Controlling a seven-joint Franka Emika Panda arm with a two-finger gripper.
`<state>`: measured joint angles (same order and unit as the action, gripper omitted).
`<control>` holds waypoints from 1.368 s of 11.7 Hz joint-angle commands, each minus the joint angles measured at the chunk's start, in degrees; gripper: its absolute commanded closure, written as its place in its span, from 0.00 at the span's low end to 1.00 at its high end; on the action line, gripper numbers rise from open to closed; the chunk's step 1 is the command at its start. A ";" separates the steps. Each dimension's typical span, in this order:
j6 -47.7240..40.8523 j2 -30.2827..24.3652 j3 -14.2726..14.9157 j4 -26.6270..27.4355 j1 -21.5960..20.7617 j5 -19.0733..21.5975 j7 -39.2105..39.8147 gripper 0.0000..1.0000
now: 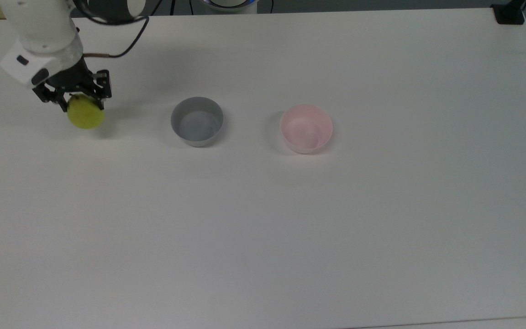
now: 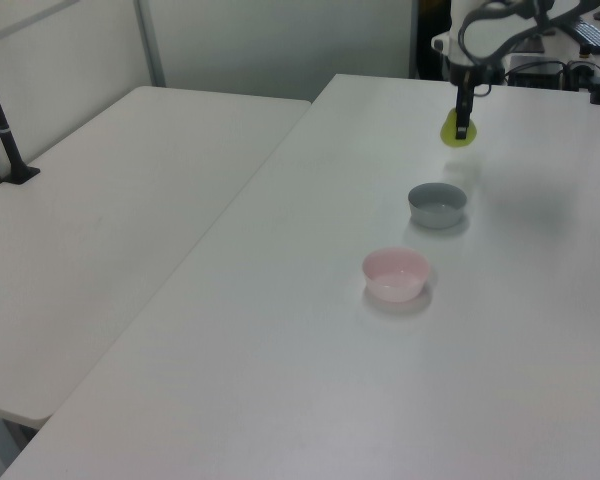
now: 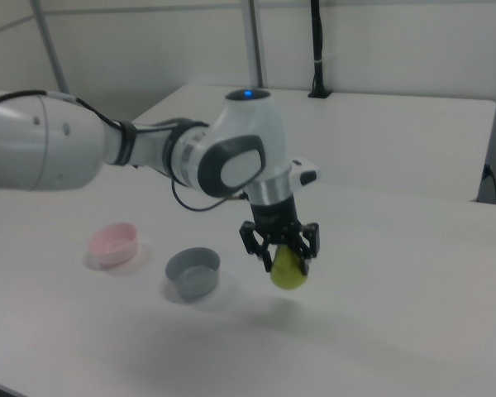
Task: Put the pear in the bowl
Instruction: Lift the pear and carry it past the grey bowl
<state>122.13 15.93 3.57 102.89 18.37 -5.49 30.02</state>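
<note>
A: Where's the pear (image 1: 85, 116) at?

B: Upper left of the top view, lifted off the surface (image 1: 290, 219), fingers (image 1: 72, 97) clamped on its top, stem just visible. Pink bowl (image 1: 306, 128) sits mid-frame, beyond the grey bowl (image 1: 197, 121).

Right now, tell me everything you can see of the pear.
The pear is a small, rounded, yellow-green fruit with a smooth, matte skin. The gripper is shut on its upper part, black fingers on either side, so its top is partly hidden. It hangs clear of the white table; the right view shows a gap and a soft shadow beneath it. In the top view it sits left of the grey bowl, with the pink bowl further right.
</note>
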 commanded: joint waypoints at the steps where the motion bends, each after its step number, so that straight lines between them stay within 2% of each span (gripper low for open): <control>1: -9.34 -5.99 -2.42 -2.42 -0.62 -1.01 -1.63 0.73; 5: -17.52 -11.71 -6.72 -5.94 -0.71 -0.05 -4.52 0.72; 7: -19.47 -13.64 -8.91 -6.56 -1.40 2.75 -7.93 0.72; 10: -21.94 -14.97 -9.10 -6.56 -9.55 4.52 -15.48 0.72; 13: -21.50 -14.62 -8.84 -6.04 -16.95 5.84 -19.63 0.72; 16: -16.17 -14.70 -8.58 -0.96 -22.66 8.48 -22.09 0.72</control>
<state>101.62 2.13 -6.16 97.23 -0.25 1.06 10.44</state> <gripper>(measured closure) 0.278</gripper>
